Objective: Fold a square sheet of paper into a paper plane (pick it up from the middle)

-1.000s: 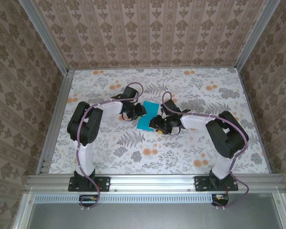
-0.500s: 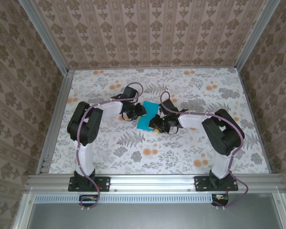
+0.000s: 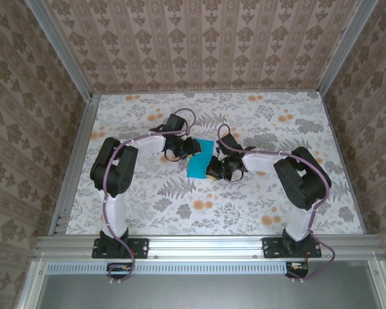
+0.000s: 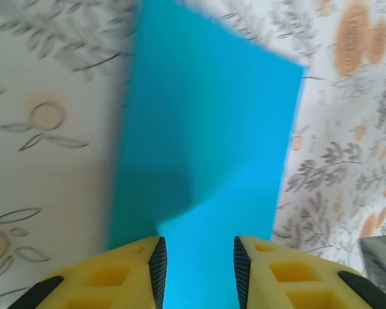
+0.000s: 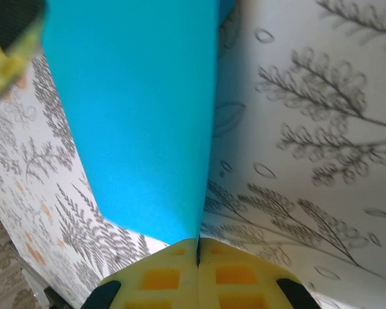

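At table (image 3: 148, 212) centre | right fingers (image 5: 161, 273) clamp square sheet of paper (image 5: 135, 109)

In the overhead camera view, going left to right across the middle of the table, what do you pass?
The left arm → square sheet of paper → right arm.

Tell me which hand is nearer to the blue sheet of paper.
Right. The right hand is shut on an edge of the sheet of paper. The left hand is at the opposite side, open, the sheet showing between its fingers; contact unclear.
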